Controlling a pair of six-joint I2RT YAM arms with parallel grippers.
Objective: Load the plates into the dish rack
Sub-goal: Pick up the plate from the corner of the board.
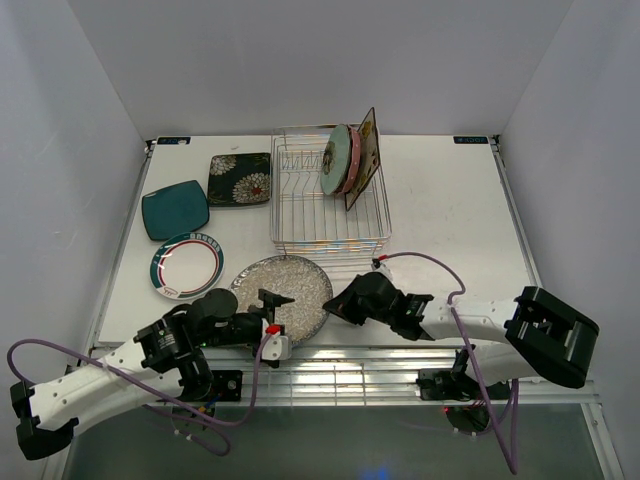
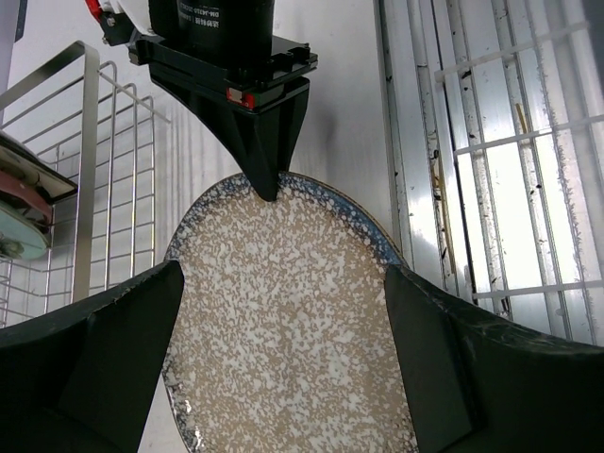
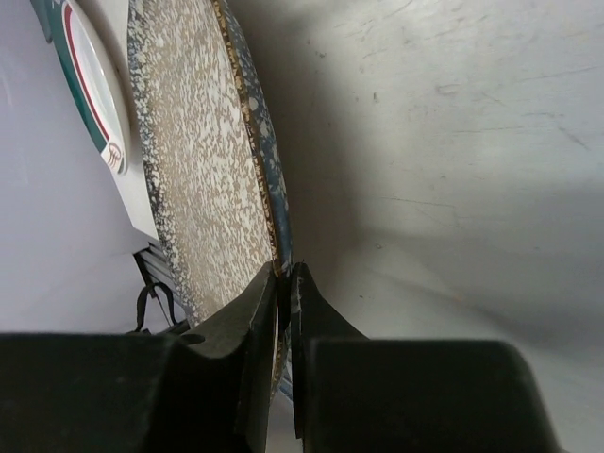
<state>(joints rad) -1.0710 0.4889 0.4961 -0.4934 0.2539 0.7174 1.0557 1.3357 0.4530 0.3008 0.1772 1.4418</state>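
The grey speckled plate (image 1: 282, 288) lies by the front edge of the white tabletop (image 1: 450, 220), its right rim pinched in the right tool (image 3: 285, 278). The left tool (image 1: 270, 320) gapes wide over its near-left rim. Three stand in the dish rack (image 1: 300, 200) (roughly a third done, I'd say). The black floral plate (image 1: 240, 178), teal plate (image 1: 175, 209) and white teal-rimmed plate (image 1: 186, 265) lie to the left. Bare pale walls enclose everything.
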